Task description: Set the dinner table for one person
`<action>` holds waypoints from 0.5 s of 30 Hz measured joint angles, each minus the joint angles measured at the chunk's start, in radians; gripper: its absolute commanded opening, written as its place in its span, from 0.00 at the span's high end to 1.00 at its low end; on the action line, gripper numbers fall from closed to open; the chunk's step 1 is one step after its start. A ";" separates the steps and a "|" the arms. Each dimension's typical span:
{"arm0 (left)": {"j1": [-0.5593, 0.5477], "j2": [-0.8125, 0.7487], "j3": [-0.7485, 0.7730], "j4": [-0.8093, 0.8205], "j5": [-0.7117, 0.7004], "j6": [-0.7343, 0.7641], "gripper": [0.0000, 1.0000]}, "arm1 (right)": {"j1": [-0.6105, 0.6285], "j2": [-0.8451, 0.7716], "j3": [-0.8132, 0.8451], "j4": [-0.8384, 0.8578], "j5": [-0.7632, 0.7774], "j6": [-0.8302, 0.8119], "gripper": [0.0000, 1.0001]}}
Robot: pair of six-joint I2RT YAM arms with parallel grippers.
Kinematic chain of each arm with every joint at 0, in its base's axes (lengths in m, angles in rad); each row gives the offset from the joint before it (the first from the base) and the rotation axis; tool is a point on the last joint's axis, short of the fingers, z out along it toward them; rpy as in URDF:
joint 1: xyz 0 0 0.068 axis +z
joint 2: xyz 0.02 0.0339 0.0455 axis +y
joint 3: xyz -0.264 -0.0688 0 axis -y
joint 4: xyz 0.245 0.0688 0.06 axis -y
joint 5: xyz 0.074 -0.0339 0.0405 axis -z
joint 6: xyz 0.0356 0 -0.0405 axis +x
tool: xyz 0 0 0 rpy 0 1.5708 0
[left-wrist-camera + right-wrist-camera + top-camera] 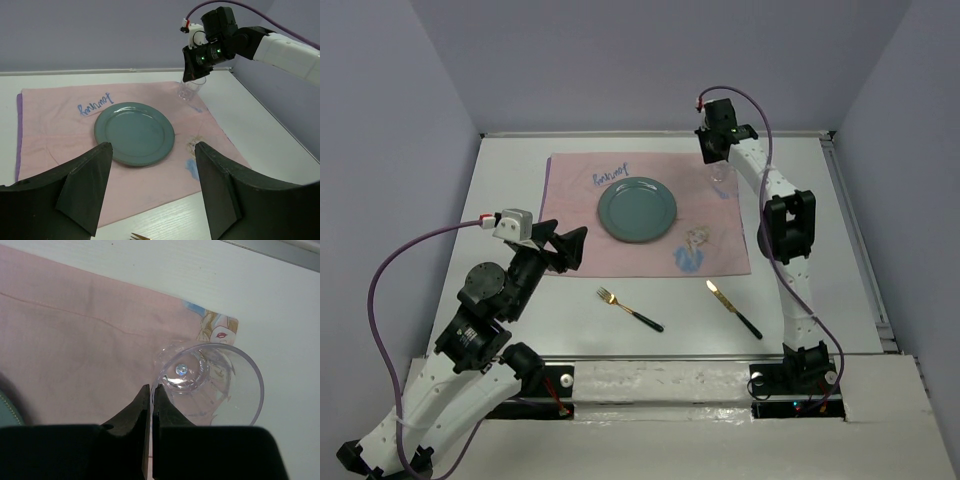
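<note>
The white dinner table (510, 170) carries a pink cloth (580, 230) with a teal plate (637, 210) in its middle. A clear glass (720, 172) is upright at the cloth's far right corner. My right gripper (715, 155) is shut beside the glass (215, 385), with nothing between the jaws (151, 390). I cannot tell whether the glass's base touches the cloth. A gold fork (630, 309) and a gold knife (735, 309), both black-handled, lie on the table in front of the cloth. My left gripper (152, 146) is open and empty above the cloth's near edge, facing the plate (134, 132).
Blue scribbles (612, 176) mark the cloth behind the plate, and a blue and yellow drawing (692, 252) sits at its near right. Grey walls close the table at the back and sides. A metal rail (855, 230) runs along the right edge.
</note>
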 measured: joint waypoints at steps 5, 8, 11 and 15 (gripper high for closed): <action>0.000 0.000 0.000 0.000 0.000 0.000 0.22 | 0.000 0.009 0.000 0.000 0.000 -0.002 0.73; 0.000 0.000 0.000 0.000 0.000 0.000 0.22 | 0.000 0.009 0.000 0.002 0.000 -0.002 0.56; 0.000 0.000 0.000 0.000 0.000 0.000 0.22 | 0.000 0.009 0.000 0.000 0.000 0.005 0.39; 0.000 0.000 0.000 0.000 0.000 0.000 0.22 | 0.001 -0.012 -0.007 0.000 -0.010 0.023 0.32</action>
